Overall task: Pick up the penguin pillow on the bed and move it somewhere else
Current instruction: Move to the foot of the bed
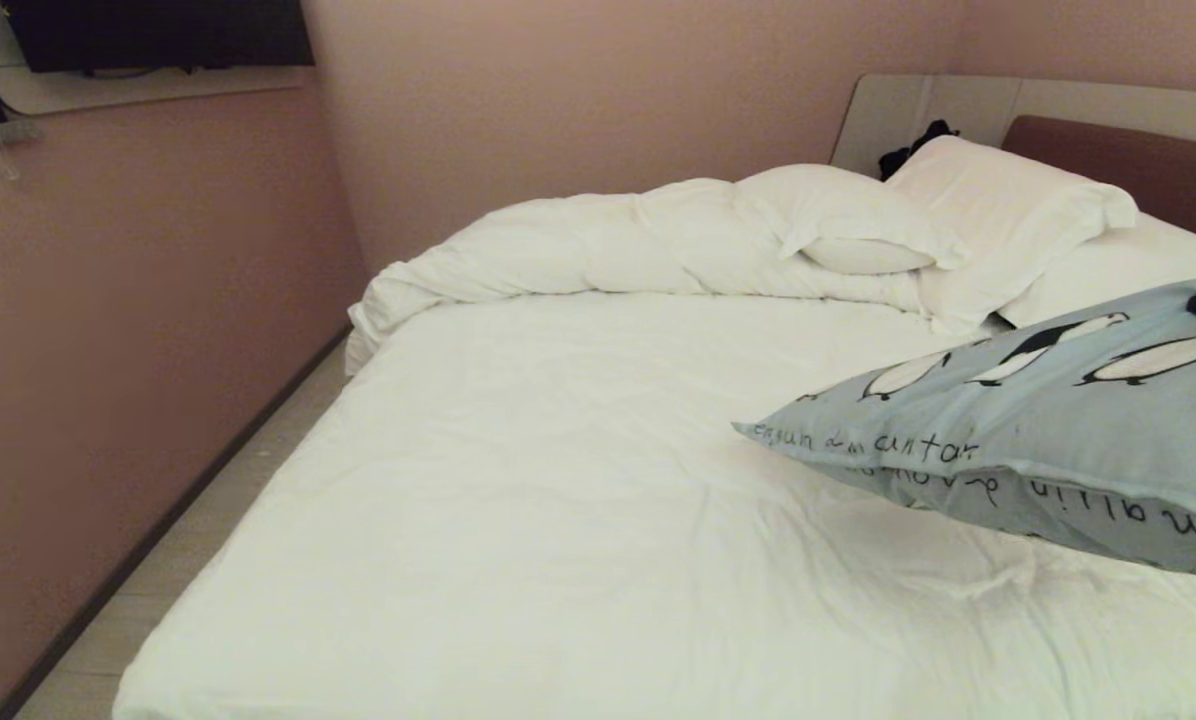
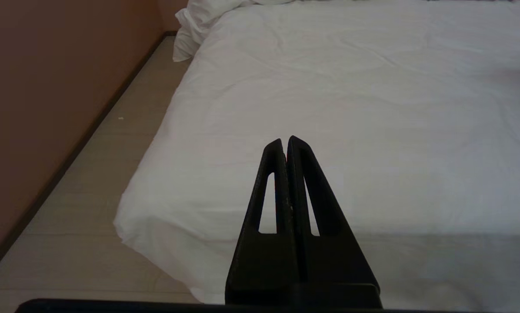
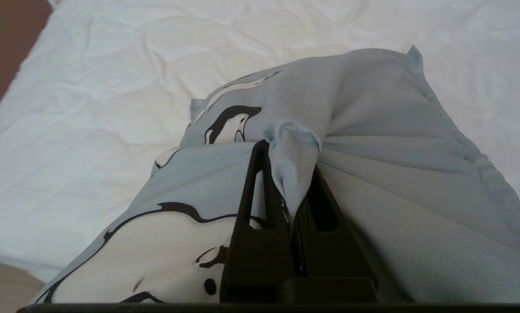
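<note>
Pink-walled bedroom, bed [image 1: 518, 520] with white sheet, duvet [image 1: 578, 240] bunched toward white pillows [image 1: 998, 210], leaving open sheet.
Penguin pillow [image 1: 1038, 430]: hanging tilted over sheet's right side, one corner dipping low.
Right gripper [image 3: 292, 174]: pinching shut on a gathered fabric fold, carrying pillow.
Left gripper [image 2: 285, 143]: closed, empty, moving, pointed toward bed's near corner.

Pinkish walls [image 1: 158, 300] meet in a corner. A pale plank floor [image 2: 81, 174] runs along a dark skirting [image 1: 208, 470]. A dark screen [image 1: 158, 35] hangs above a shelf [image 1: 148, 88].
</note>
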Available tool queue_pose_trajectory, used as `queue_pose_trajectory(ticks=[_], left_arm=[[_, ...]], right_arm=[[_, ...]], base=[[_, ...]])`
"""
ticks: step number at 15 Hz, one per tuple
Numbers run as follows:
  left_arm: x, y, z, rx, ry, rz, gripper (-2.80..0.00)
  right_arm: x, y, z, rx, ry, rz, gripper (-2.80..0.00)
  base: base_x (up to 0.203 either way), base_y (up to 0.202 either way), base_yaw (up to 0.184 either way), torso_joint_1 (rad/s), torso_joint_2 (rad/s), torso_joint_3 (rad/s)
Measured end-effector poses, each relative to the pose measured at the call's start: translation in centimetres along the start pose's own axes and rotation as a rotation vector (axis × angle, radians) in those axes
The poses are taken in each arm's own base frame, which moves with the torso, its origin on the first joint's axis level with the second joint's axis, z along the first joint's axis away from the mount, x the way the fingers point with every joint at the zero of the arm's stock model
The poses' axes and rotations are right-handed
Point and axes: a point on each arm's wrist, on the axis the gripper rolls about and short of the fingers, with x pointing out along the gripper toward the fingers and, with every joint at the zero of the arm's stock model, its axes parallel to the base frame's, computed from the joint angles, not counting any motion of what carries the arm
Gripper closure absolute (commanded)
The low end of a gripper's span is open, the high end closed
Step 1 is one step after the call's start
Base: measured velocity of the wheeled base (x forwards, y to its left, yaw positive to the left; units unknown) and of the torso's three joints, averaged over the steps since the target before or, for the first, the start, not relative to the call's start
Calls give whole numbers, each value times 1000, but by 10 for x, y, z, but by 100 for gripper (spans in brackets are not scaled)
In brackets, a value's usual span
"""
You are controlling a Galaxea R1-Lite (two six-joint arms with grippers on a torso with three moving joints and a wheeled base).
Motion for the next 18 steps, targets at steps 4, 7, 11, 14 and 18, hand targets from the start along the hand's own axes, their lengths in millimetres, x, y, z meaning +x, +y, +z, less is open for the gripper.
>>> queue_pose_trajectory(ticks=[4,7,11,14,18], left_arm=[[0,0,0,-1,1,0,0],[0,0,0,-1,1,-1,0],[0,0,0,-1,1,-2,0],[0,0,0,-1,0,-1,0],[0,0,0,-1,1,0,0]], right_arm=[[4,3,0,-1,8,23,0],[8,8,-1,-2,18,47,0],[14,19,-1,-14,25,90,0],[23,32,-1,-38,38,118,0],[43,53,2,-43,62,139,0]], base=[[0,194,-1,1,2,4],[0,195,0,4,2,3],[0,193,0,2,1,1],[0,188,-1,4,2,3],[0,55,2,2,1,1]])
